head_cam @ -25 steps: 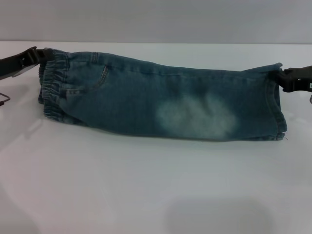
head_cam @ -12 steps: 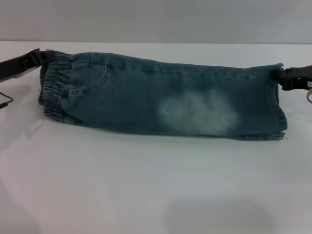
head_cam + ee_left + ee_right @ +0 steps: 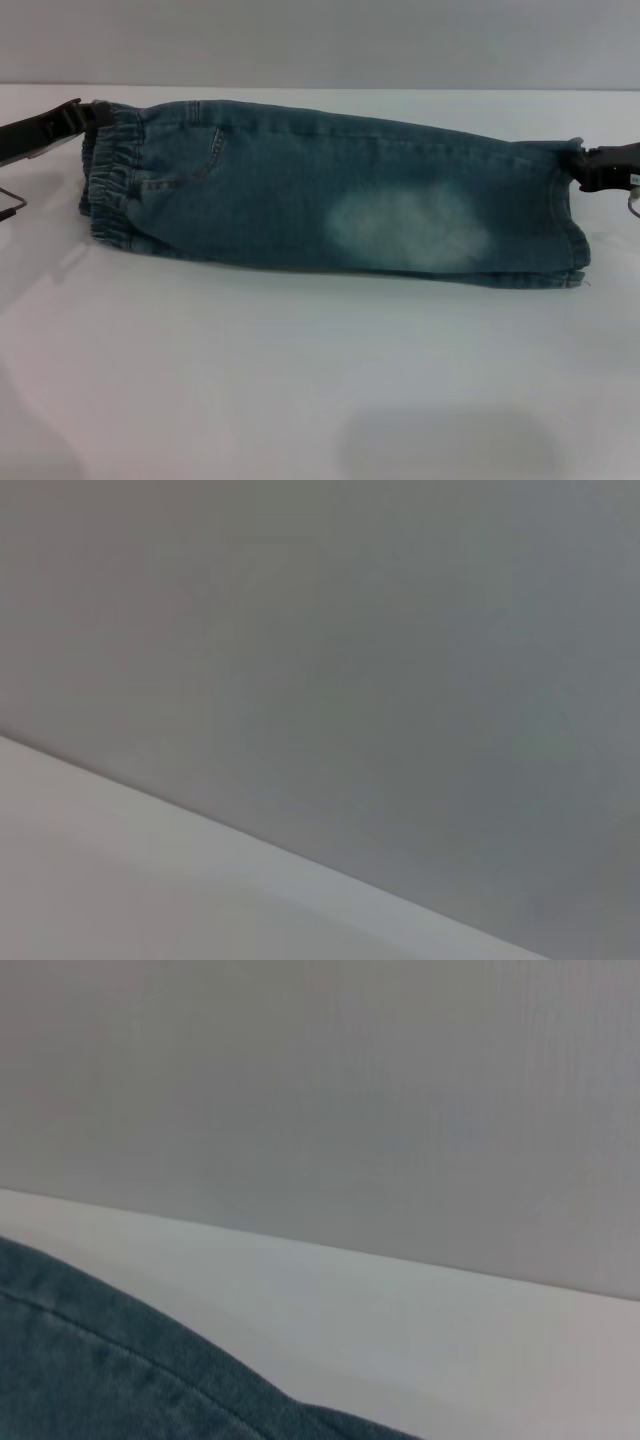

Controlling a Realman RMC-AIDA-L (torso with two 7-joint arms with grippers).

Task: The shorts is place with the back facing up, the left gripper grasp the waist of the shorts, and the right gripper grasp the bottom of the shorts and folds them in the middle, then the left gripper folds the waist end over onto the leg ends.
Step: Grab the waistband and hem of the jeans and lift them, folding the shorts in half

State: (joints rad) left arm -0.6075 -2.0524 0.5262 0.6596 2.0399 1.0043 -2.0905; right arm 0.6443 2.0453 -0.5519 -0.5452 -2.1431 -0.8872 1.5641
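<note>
The shorts [image 3: 300, 190] lie on the white table, folded in half lengthwise into one long denim strip with a pale faded patch [image 3: 405, 230]. The gathered waist of the shorts [image 3: 105, 185] is at the left end. The bottom of the shorts [image 3: 568, 215], with its stitched hems, is at the right end. My left gripper [image 3: 82, 115] is shut on the far corner of the waist. My right gripper [image 3: 585, 165] is shut on the far corner of the hem, which peaks up toward it. A denim edge [image 3: 100, 1380] shows in the right wrist view.
The white table [image 3: 300, 380] stretches wide in front of the shorts, and a grey wall [image 3: 320, 40] stands behind it. A thin black cable [image 3: 10, 205] loops at the far left edge. The left wrist view holds only table and wall.
The far edge of the shorts is still held up at both ends. My left gripper has edged slightly inward and my right gripper slightly lower, both still on the cloth.
</note>
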